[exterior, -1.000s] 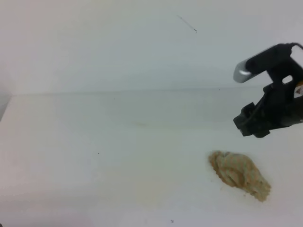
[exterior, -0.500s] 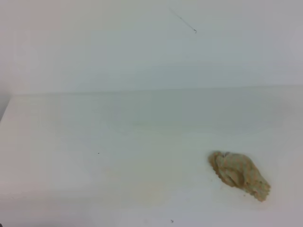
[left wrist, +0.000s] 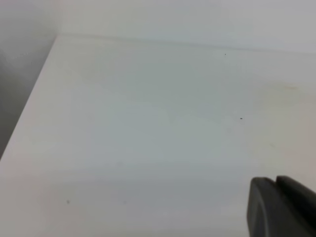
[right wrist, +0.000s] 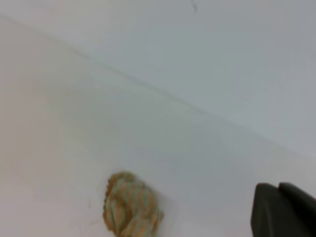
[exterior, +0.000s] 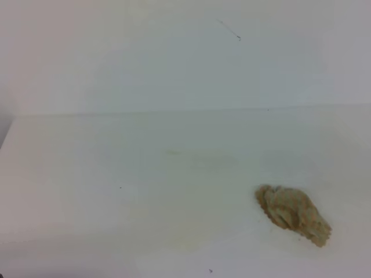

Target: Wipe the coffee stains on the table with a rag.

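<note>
The rag lies bunched in a lump on the white surface, toward the near right of the high view, free of any grip. Its long axis runs on a slant, from upper left down to lower right. In the right wrist view the same lump sits low and left of centre, with bare surface between it and the right tool, whose dark tips show at the bottom right corner. So the cloth lies ahead of that tool and off to its left, near but apart.

The coffee stains are hard to make out: only a faint yellowish mark shows near the middle of the surface, left of and beyond the rag, and the left wrist view catches what may be the same trace at its right edge.

The right tool's 2 tips sit pressed together, closed on nothing. The left tool also shows 2 dark tips close together at the frame corner, apparently closed and empty, well away from the cloth.

By this layout the right arm looks nearer, and its tool would need to open before reaching the rag.
</note>
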You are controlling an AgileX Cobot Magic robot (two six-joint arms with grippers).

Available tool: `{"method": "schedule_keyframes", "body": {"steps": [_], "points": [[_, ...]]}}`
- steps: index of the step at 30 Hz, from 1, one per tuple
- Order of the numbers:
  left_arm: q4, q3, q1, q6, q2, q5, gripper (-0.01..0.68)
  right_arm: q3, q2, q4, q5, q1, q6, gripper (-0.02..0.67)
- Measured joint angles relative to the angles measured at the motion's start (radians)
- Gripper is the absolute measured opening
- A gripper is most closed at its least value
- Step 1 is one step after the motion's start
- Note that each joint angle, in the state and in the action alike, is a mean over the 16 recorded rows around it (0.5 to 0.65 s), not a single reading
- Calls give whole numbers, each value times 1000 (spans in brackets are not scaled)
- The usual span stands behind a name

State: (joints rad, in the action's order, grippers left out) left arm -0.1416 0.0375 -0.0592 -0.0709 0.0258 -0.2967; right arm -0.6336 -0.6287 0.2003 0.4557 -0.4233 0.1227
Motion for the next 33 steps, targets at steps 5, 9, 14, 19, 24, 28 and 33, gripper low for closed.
{"method": "schedule_keyframes", "body": {"steps": [5,9,14,19,24,28,33], "points": [[0,0,0,0,0,0,1,26,14,13,4,-2,1,0],[0,0,0,0,0,0,1,32,50,6,38,14,2,0],[1,0,0,0,2,0,1,51,155,12,44,77,0,0],[2,0,0,0,2,0,1,135,316,11,-44,201,-10,0],[2,0,0,0,2,0,1,289,484,7,-173,339,-41,0],[2,0,0,0,0,0,1,434,581,-9,-264,423,-67,0],[2,0,0,0,0,0,1,581,641,-61,-275,476,-97,0]]}}
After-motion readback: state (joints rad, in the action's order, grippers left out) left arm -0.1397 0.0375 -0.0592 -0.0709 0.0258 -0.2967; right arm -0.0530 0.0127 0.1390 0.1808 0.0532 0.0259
